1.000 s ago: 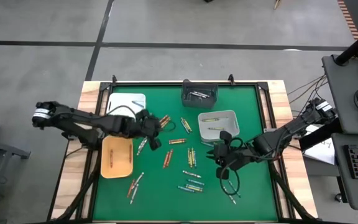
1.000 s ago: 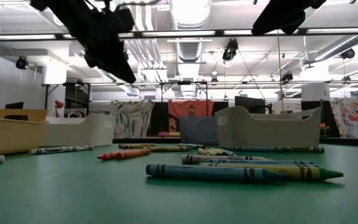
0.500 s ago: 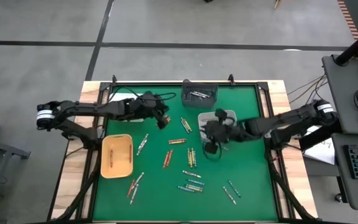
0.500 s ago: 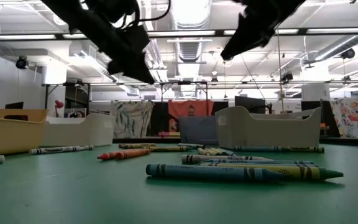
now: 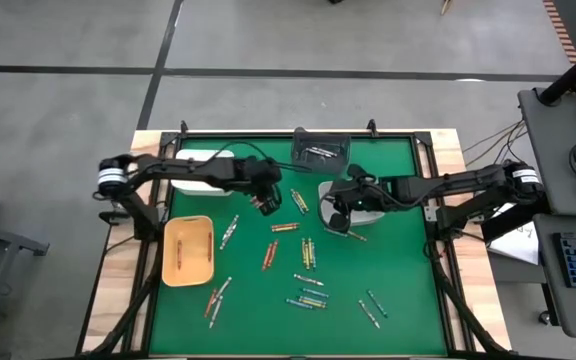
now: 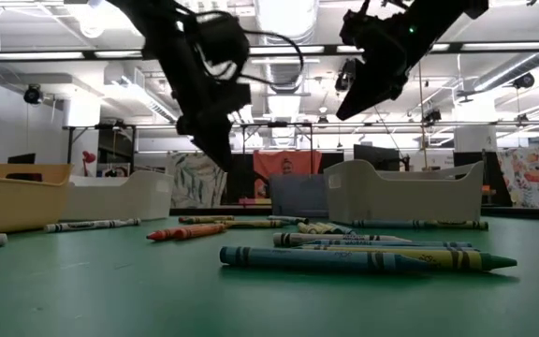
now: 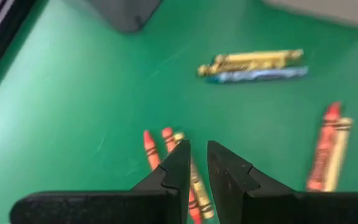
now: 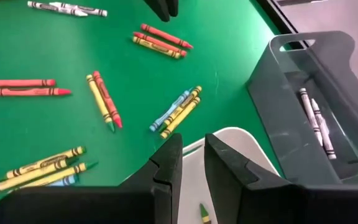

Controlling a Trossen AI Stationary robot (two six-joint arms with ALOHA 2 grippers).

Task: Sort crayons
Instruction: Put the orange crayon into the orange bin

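- Left gripper (image 5: pixel 265 204) has swung over the green mat to red crayons (image 7: pixel 149 147); fingers barely parted, empty.
- Right gripper (image 5: pixel 339 218), nearly closed, empty, now over white bin (image 5: pixel 370 184); probably just dropped one.

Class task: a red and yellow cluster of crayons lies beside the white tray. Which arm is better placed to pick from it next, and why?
Probably the left: the left gripper hangs just above those crayons, which show between its fingers. The right gripper is over the light tray.

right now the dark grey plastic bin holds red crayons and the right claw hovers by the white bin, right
No: the dark grey plastic bin holds grey-white crayons, per the right wrist view; the right claw is by the white bin.
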